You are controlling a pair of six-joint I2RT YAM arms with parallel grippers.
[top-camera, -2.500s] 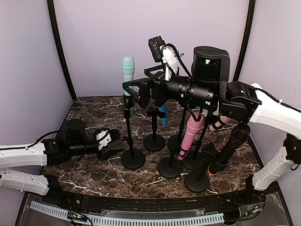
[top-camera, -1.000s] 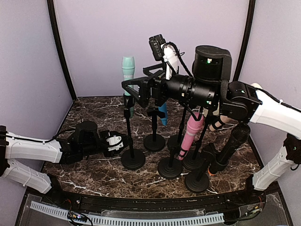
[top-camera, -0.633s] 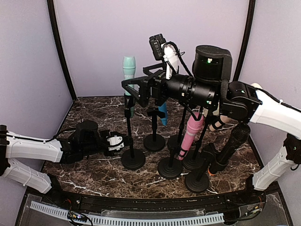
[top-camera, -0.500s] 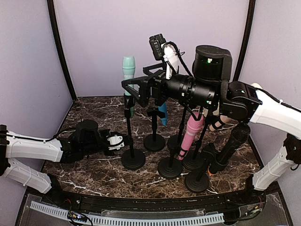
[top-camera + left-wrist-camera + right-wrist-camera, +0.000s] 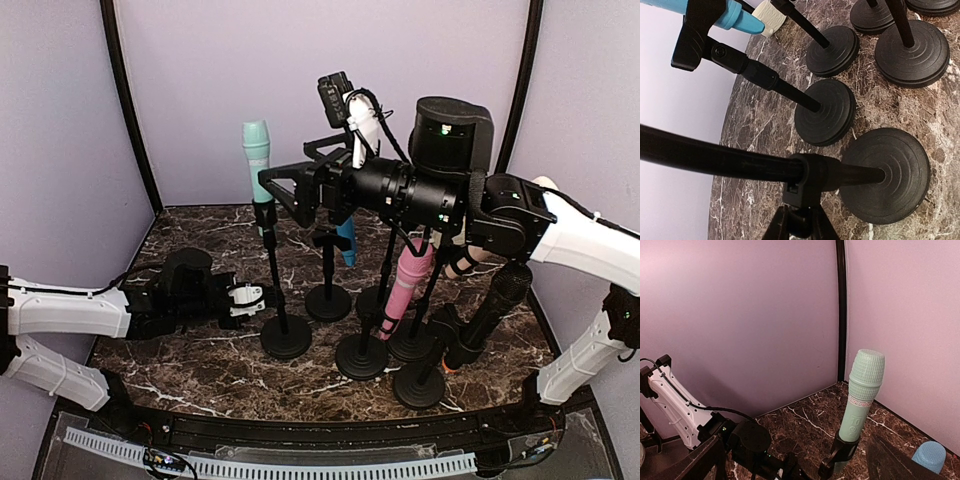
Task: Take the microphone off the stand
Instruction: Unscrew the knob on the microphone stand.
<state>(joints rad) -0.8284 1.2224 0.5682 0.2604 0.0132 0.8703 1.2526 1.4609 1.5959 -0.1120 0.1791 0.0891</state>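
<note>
Teal microphone point(image 5: 256, 160), stand point(image 5: 272, 270) braced
Clamped low by left tool point(image 5: 255, 297) for steadying; right tool point(image 5: 280, 195) spread apart, microphone just ahead.

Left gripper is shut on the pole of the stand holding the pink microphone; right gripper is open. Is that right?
Wrong microphone. In the top external view the left gripper is shut on the pole of the stand holding the mint-green microphone; right gripper is open.
</note>
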